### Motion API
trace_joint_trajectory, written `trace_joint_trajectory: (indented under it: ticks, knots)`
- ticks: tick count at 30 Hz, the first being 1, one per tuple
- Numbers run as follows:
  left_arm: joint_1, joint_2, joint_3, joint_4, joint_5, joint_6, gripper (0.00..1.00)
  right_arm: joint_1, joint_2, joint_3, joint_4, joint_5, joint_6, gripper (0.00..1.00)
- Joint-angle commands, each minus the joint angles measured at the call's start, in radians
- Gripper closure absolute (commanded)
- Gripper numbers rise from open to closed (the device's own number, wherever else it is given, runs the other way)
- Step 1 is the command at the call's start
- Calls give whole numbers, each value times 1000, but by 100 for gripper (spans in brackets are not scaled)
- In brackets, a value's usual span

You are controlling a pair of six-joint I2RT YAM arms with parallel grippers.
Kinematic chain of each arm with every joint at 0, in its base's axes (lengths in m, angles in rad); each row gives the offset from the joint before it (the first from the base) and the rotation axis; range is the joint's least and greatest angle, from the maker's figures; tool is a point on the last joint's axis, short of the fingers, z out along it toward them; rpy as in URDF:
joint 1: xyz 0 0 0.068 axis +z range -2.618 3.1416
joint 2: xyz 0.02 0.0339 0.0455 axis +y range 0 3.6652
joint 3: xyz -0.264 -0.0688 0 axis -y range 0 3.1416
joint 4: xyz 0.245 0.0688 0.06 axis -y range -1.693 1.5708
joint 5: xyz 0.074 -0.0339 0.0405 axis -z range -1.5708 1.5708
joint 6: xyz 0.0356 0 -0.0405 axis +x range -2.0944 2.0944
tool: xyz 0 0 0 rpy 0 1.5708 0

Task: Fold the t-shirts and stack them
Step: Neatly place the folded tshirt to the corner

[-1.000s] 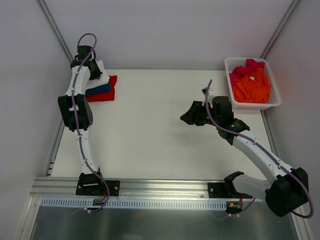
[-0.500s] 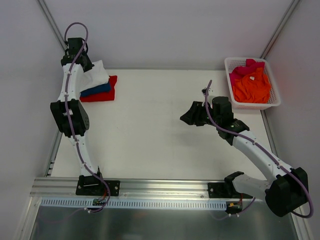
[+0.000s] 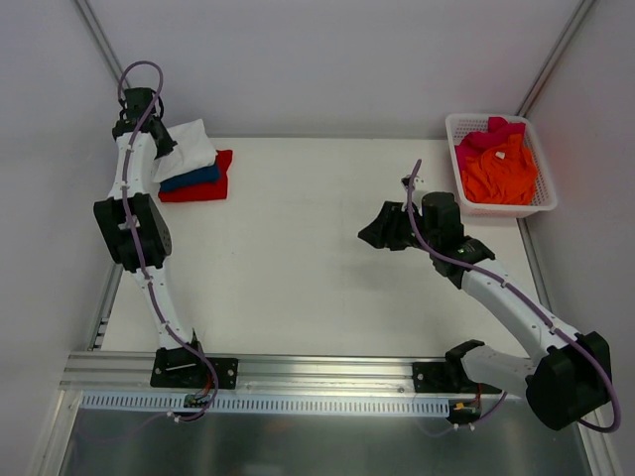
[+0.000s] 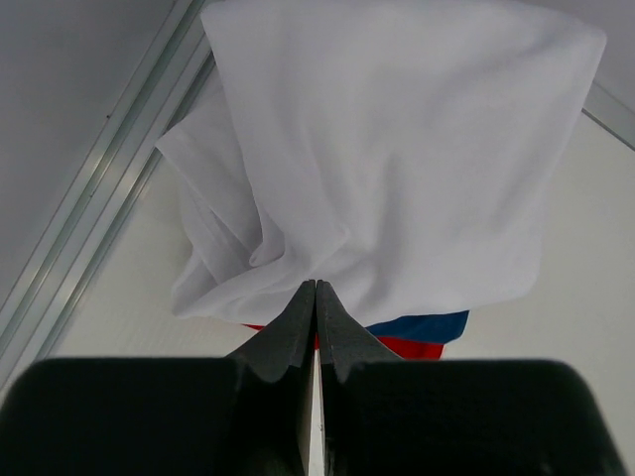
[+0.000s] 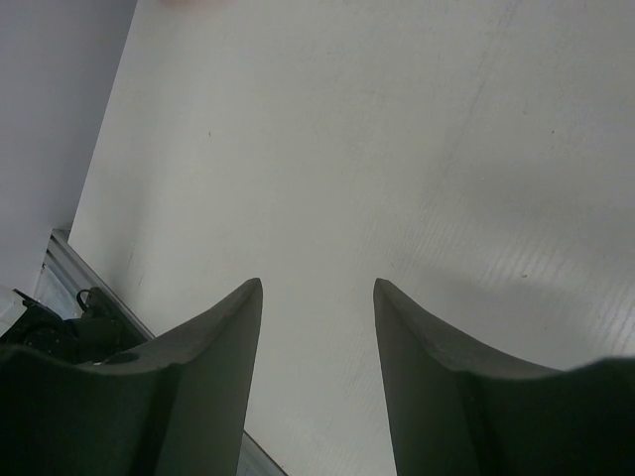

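Three stacked t-shirts — white topmost, rumpled

Rumpled white tee tops folded blue tee and red tee; orange tee, pink tee heaped right.

tabletop: white, matte | walls: plain pale grey, enclosing tabletop on three sides | aluminium rail: along tabletop's near edge | light: even, soft shadows
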Motion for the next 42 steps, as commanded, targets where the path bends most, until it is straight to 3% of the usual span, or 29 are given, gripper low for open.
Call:
trace_joint_trajectory:
  ticks: [1,33,42]
  knots:
    - [0,15,9,-2,14,-2,100,-12,-18,3,42,-28,7,48]
    - [93,94,1,1,-44,-10,100,-30,-25,-12,44,-45,7,48]
    - [95,-24,-20,1,-14,-54,100,-28,-11,-18,59,-50,14,48]
